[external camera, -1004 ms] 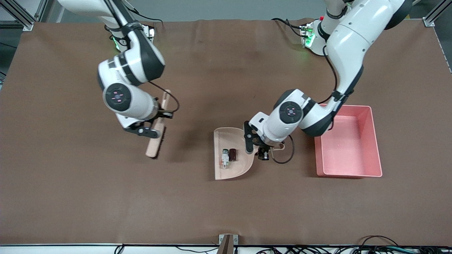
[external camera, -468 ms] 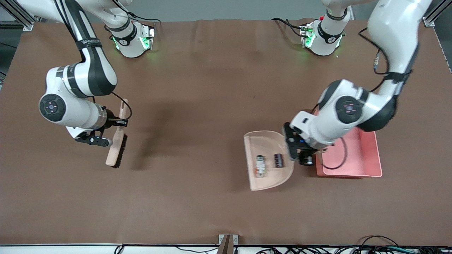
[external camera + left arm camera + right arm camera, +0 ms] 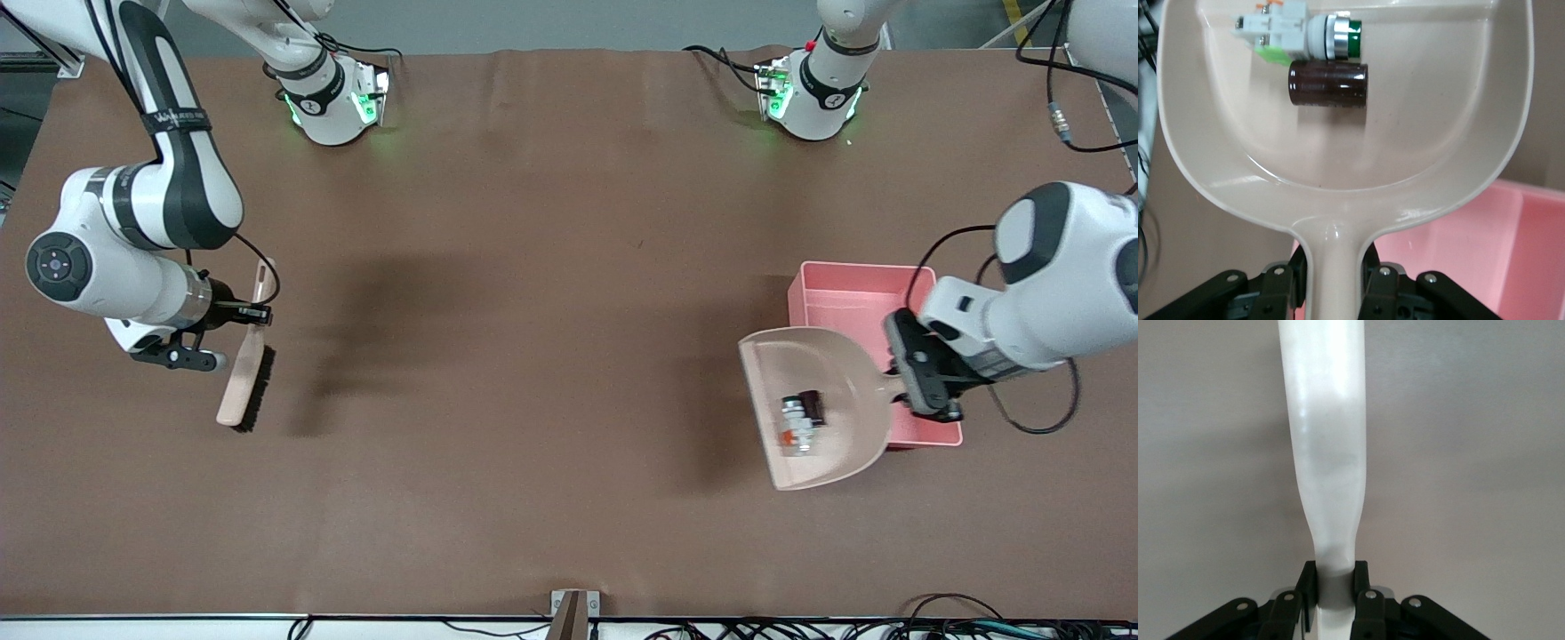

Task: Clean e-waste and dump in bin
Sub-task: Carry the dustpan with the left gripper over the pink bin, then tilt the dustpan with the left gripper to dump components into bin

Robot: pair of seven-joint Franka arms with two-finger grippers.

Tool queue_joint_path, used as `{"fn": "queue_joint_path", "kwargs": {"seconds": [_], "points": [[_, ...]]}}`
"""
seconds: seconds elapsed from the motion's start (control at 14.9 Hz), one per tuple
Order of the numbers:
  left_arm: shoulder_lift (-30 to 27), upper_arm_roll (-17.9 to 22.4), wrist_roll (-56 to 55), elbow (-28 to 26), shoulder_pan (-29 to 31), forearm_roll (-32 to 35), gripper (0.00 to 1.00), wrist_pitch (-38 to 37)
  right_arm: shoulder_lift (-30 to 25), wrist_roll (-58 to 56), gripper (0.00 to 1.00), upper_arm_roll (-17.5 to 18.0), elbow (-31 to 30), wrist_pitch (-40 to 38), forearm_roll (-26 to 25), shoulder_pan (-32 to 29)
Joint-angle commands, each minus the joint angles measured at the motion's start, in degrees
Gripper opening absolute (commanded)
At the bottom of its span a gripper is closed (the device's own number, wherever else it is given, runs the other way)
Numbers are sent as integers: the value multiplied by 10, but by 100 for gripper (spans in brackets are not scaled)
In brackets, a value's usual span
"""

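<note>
The left pincer (image 3: 920, 384) is clamped on the handle of the beige dustpan (image 3: 845, 373), holding it in the air partly over the pink bin (image 3: 840, 298), which sits toward the left arm's end of the tabletop (image 3: 551, 267). Inside the dustpan lie the two bits of e-waste, touching: a white-grey block (image 3: 1281, 33) with green marks and a dark cylinder (image 3: 1328, 83). The right pincer (image 3: 233, 313) is clenched on the handle of a brush (image 3: 240, 378), held over the tabletop toward the right arm's end, bristles facing sideways.
</note>
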Motion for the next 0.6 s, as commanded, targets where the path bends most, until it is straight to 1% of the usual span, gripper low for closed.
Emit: {"fn": "queue_joint_path", "kwargs": {"seconds": [0.0,0.07,0.13,0.27,0.54], "points": [[-20,-9,46,-13,40,-1,0,-16,-18,-38,0,12,-101,98,-10,-49],[-21,-9,64,-15,50,6,0,-16,-18,-44,0,12,-131,127,-10,-50],[-21,-8,77,-15,59,28,0,-16,-18,-46,0,11,-151,146,-10,-51],[-22,-8,81,-24,73,48,0,-16,-18,-48,0,11,-177,160,-10,-50],[-28,-8,103,-23,98,50,0,-22,-18,-49,0,11,-193,166,-11,-50]]}}
